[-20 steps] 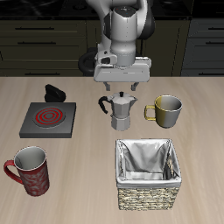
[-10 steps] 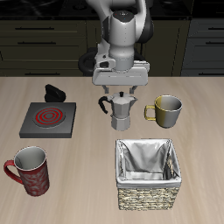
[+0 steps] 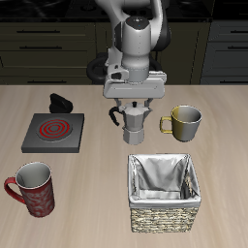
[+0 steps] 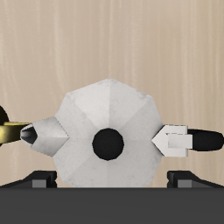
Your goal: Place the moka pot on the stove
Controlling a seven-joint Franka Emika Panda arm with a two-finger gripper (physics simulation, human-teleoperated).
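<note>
The silver-grey moka pot stands upright on the table, behind the basket and beside the olive mug. My gripper hangs straight above it, open, with a finger on either side of the knobbed lid. The wrist view looks down on the pot, with its black knob, spout and dark handle; my fingertips flank it without touching. The stove, a dark-grey square with red spiral rings, lies apart from the pot, toward the table's side edge, with nothing on it.
An olive mug with a yellow handle stands close beside the pot. A woven basket with grey lining sits nearer the front edge. A red mug stands in front of the stove. A small black object lies behind the stove.
My gripper has come down a little over the moka pot, so its fingers now reach the lid. Nothing on the table has moved.
</note>
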